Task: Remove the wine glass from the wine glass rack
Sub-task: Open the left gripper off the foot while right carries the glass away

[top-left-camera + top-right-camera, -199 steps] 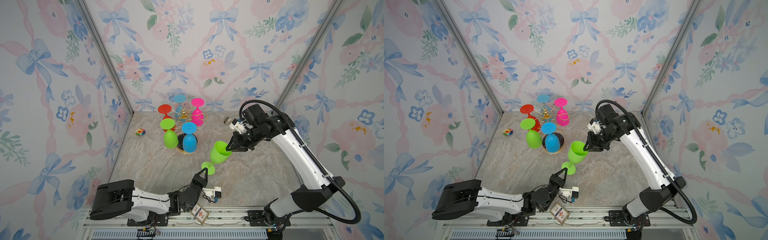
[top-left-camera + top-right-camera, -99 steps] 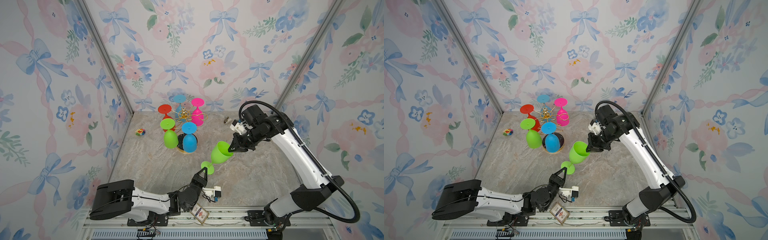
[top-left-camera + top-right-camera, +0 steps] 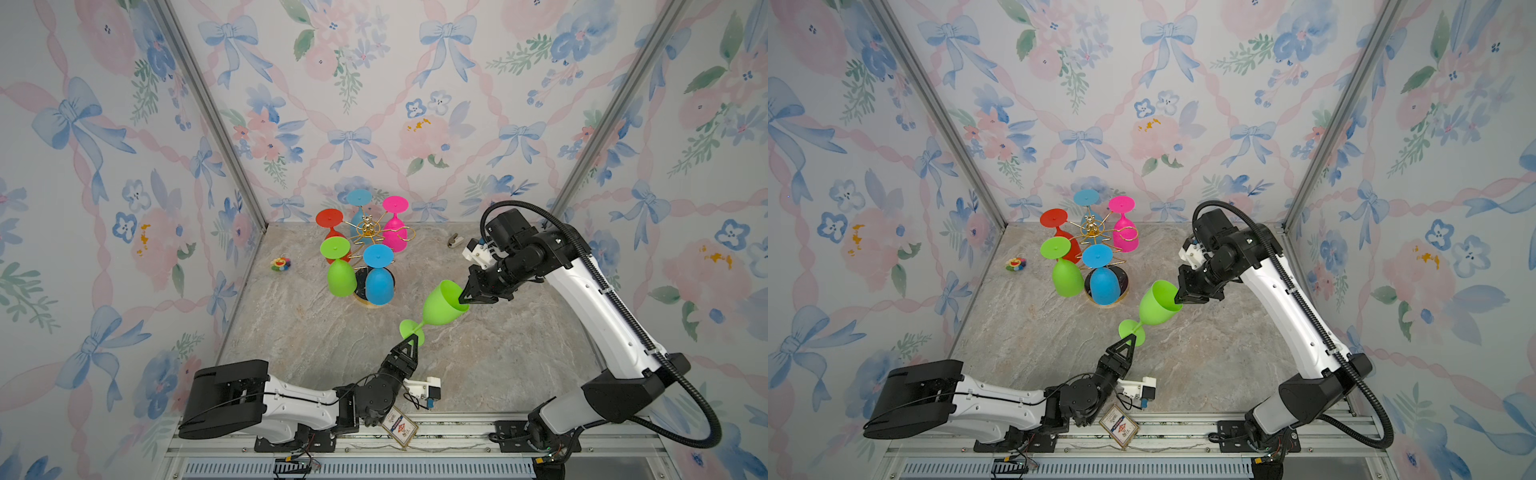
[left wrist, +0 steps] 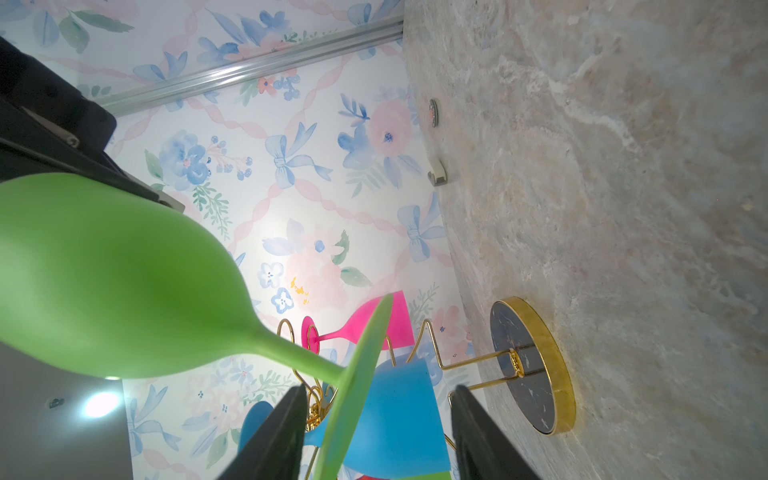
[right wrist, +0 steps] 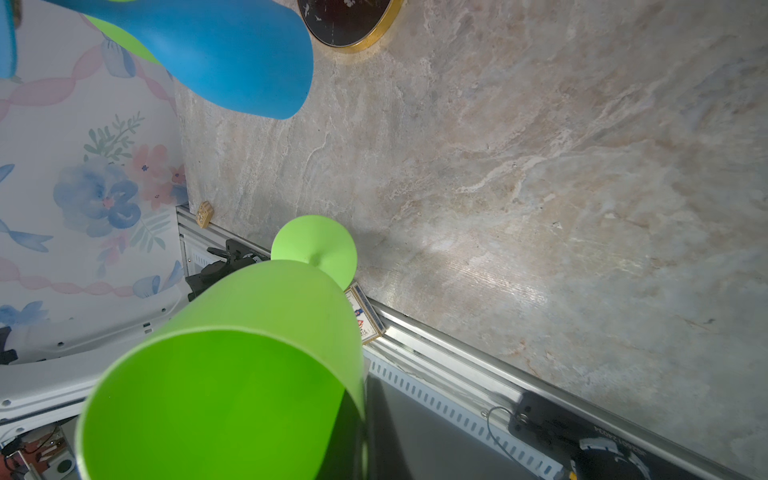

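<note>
A light green wine glass hangs tilted in the air, in front of and to the right of the gold wine glass rack. My right gripper is shut on the bowl's rim; in the right wrist view one finger shows dark through the green wall at the gripper. My left gripper is open, its fingers standing either side of the glass's round foot with gaps on both sides.
Red, teal, pink, green and blue glasses hang upside down on the rack, over its black gold-rimmed base. A small colourful toy lies at the left, a beige clip at the back right, and a card on the front rail.
My left gripper has opened off the glass's foot. My right gripper has closed fully on the bowl's rim. The glass has hardly moved.
</note>
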Available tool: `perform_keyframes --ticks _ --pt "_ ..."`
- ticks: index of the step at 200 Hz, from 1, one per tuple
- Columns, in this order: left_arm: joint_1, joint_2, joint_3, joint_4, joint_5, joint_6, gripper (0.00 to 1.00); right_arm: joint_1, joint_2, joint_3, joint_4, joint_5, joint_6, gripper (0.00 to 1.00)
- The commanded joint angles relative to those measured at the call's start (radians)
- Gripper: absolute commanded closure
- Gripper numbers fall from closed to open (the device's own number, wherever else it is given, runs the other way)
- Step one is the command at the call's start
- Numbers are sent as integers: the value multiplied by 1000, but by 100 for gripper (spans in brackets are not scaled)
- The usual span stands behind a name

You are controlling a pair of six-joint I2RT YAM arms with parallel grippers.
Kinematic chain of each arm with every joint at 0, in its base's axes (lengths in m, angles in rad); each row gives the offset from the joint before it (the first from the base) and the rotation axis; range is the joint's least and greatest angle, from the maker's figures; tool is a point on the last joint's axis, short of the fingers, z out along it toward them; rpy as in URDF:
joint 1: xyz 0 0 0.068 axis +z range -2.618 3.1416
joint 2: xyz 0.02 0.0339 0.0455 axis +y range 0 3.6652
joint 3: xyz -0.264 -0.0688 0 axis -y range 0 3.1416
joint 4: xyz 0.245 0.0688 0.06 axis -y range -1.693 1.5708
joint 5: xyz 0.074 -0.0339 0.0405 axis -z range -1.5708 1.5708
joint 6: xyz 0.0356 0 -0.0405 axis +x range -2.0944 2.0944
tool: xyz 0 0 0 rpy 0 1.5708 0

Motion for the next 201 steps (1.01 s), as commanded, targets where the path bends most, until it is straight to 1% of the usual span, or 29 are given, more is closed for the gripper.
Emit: perform_keyframes --ticks 1,22,35,53,71,79,98,107,117,122,139,149,170,201 --pt "-9 -27 -3 16 -9 -40 36 -24 -33 25 -23 73 -20 100" --pt "-13 -39 30 15 -34 -117 26 -55 -56 -10 24 103 9 100" --pt "-19 -46 54 13 -49 -168 22 -73 -67 -29 54 131 24 100" --pt "-25 -58 90 5 -73 -235 17 -85 -74 -40 88 210 47 100" --pt "-27 -69 145 -47 -119 -351 11 -90 -79 -44 130 306 96 100" --pt "-28 -73 185 -124 -144 -436 9 -92 -77 -46 146 352 125 100" --pt "-28 -86 299 -368 -179 -659 8 -91 -74 -60 192 465 189 100" --pt "-29 -97 343 -444 -181 -748 8 -90 -68 -60 203 535 269 100" --pt "-28 -121 369 -504 -170 -832 7 -92 -57 -56 213 606 345 100" --pt "-29 -133 412 -543 -158 -877 7 -92 -52 -54 219 638 387 100" --pt "-26 -174 506 -733 -88 -1068 6 -94 -32 -48 267 712 495 100" --pt "-24 -188 552 -799 -62 -1160 5 -98 -5 -33 292 735 536 100" --pt "-23 -197 628 -889 -70 -1262 2 -101 91 59 283 755 577 100" --pt "-18 -190 733 -1037 -121 -1411 2 -109 306 292 138 779 601 100"
